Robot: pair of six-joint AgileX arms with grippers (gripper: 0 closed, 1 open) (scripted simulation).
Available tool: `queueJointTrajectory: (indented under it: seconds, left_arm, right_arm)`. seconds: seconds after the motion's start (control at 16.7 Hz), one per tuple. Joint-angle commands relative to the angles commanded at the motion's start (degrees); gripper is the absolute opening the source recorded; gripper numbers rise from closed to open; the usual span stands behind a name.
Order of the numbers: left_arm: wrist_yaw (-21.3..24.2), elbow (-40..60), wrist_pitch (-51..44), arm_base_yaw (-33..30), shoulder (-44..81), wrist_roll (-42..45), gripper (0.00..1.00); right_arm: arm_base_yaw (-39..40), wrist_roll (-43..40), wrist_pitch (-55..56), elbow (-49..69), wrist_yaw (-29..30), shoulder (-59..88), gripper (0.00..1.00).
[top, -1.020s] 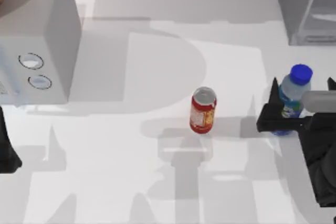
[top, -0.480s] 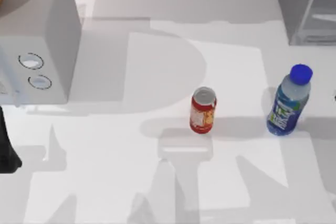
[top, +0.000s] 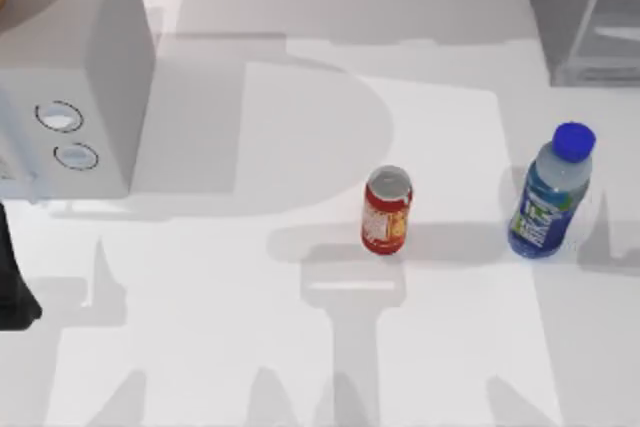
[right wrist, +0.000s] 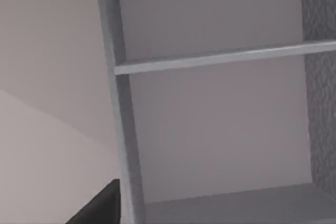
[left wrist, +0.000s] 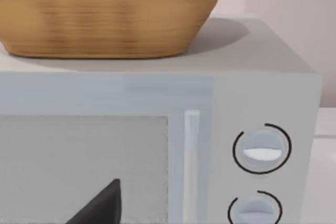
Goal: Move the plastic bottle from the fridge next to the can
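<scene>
Clear bluish plastic bottle (top: 548, 199) stands upright, long axis vertical, blue cap uppermost, on white worktop (top: 300, 347), at 3 o'clock from red cylindrical can (top: 386, 210), well apart. Jaw state: cannot tell.

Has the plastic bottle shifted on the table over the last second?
No. The plastic bottle stands upright at the same spot, to the right of the can and in front of the fridge.
</scene>
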Motion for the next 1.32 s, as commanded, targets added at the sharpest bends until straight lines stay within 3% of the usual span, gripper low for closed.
queueJointTrajectory:
  seconds: [0.36, 0.54, 1.02, 1.32]
  left_arm:
    - [0.0, 0.0, 0.0, 0.0, 0.0, 0.0, 1.00]
    - [0.0, 0.0, 0.0, 0.0, 0.0, 0.0, 1.00]
    - [0.0, 0.0, 0.0, 0.0, 0.0, 0.0, 1.00]
    - [0.0, 0.0, 0.0, 0.0, 0.0, 0.0, 1.00]
  right_arm:
    - [-5.1, -4.2, -23.7, -3.3, -5.8, -15.4, 1.00]
    - [-4.0, -4.5, -28.1, -5.4, -9.0, -18.5, 1.00]
    - [-4.1, -4.4, -30.2, -4.1, -9.0, -20.0, 1.00]
    - [-4.2, -4.6, -45.3, 3.6, -8.7, -29.4, 1.00]
